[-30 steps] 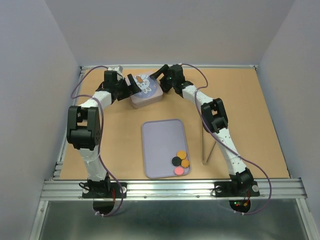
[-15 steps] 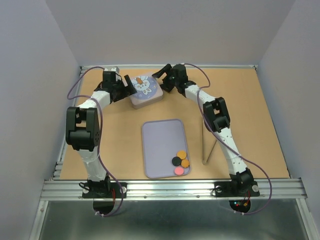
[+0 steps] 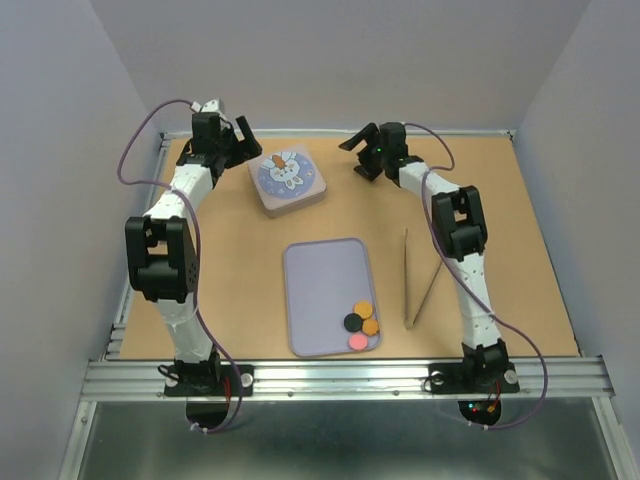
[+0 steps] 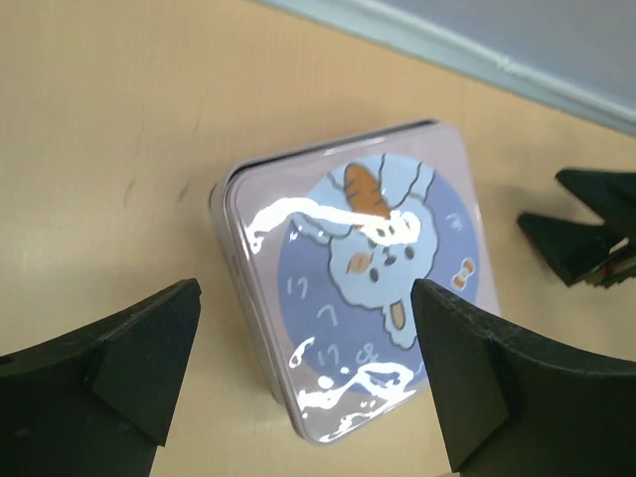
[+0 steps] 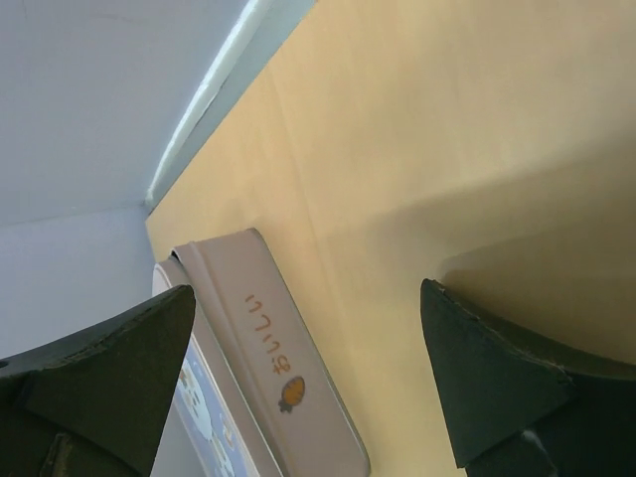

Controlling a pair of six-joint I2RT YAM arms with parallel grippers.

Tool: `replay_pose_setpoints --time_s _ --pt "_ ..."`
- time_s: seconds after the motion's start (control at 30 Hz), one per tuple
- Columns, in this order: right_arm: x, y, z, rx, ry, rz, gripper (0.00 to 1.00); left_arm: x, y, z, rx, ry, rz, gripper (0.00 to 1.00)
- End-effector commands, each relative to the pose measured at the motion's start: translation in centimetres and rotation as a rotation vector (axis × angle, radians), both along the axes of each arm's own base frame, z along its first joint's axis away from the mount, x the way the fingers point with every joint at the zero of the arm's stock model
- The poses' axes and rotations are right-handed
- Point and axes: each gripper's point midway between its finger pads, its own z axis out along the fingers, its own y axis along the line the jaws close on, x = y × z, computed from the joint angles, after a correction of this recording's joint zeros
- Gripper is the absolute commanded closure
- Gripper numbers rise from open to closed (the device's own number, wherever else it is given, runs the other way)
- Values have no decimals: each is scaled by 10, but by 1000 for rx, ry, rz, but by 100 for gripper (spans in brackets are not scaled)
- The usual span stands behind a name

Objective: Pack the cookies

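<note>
Left gripper [image 3: 238,140] and right gripper [image 3: 355,157] are spread empty beside the closed lilac rabbit-print metal tin [image 3: 287,180], upper centre; its lid is best gripped squarely.

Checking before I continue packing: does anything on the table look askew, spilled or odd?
Nothing spilled or damaged. The tin sits turned askew to the table edges with its lid on, while four cookies lie bunched in the near right corner of the tray. Right of it, two thin sticks lie splayed in a V.
</note>
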Motion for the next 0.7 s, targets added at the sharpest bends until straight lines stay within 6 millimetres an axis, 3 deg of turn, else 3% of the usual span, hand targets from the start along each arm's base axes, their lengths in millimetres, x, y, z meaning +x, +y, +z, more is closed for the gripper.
replay_pose_setpoints --time_s 0.0,0.03,0.07,0.1,0.13,0.2,0.27,0.3,0.33,0.37,0.43,0.6,0.67 --pt "-11 -25 80 -42 -132 4 1 31 9 53 35 -140 27 1" --pt "-22 -28 67 -63 -98 11 3 39 11 45 32 -126 29 1" --pt "-29 -31 70 -71 -96 16 4 51 12 61 25 -165 32 1" --pt "-47 -34 76 -76 -88 35 5 61 15 46 25 -136 33 1" --pt "-55 -34 78 -72 -80 46 8 65 17 61 24 -165 36 1" --pt "-77 -33 75 -60 -45 71 14 88 18 59 11 -178 32 1" --pt "-109 -35 68 -45 10 98 23 104 18 36 -30 -150 9 1" --pt "-121 -33 83 -37 -9 115 27 116 13 35 -58 -174 -12 1" --pt "-131 -32 77 -40 8 128 31 122 25 35 -86 -187 -9 1" --pt "-145 -32 64 -44 45 141 41 124 19 35 -148 -186 -33 1" --pt "-164 -17 70 -31 41 202 56 132 12 34 -211 -224 -96 1" --pt "-196 23 78 -20 30 315 76 140 -5 40 -282 -273 -173 1" --pt "-196 33 79 -18 25 335 81 137 -8 65 -275 -346 -196 1"
